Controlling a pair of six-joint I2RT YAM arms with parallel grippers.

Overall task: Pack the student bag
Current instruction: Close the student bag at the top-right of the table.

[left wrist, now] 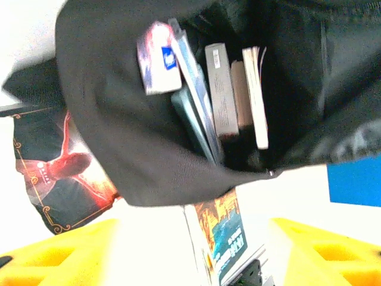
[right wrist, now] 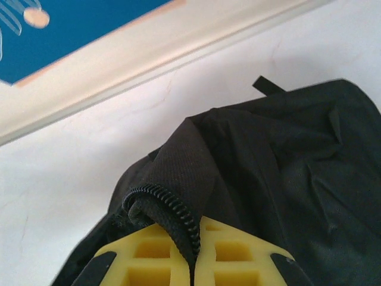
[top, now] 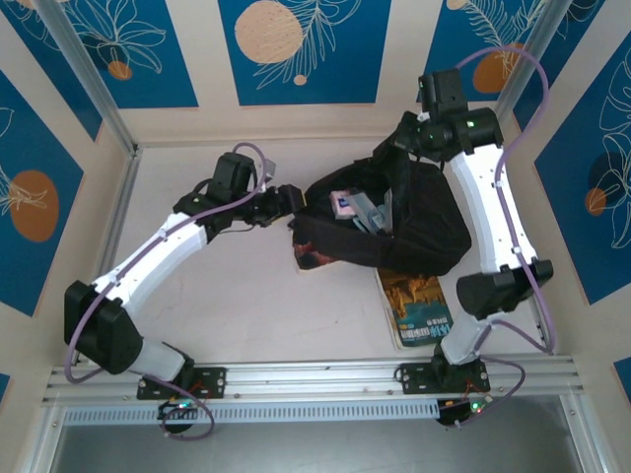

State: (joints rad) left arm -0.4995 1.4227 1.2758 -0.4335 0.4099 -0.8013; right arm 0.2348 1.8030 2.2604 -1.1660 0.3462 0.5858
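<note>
Blue leaf-patterned wall panels point(top: 301, 49) around a pale tabletop point(top: 246, 315)

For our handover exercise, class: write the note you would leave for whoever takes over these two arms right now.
Left pincer: open, facing the mouth of the large soft black fabric backpack.
Right pincer: shut on the backpack's zipper edge.
Done: several books sit inside.
Left: a teal-and-orange paperback book lies on the white table, partly under the backpack; a dark red-illustrated book too.

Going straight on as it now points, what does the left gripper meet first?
Most likely the student bag: its black lip lies ahead of the left gripper, before the books inside. Depth is unclear.
</note>
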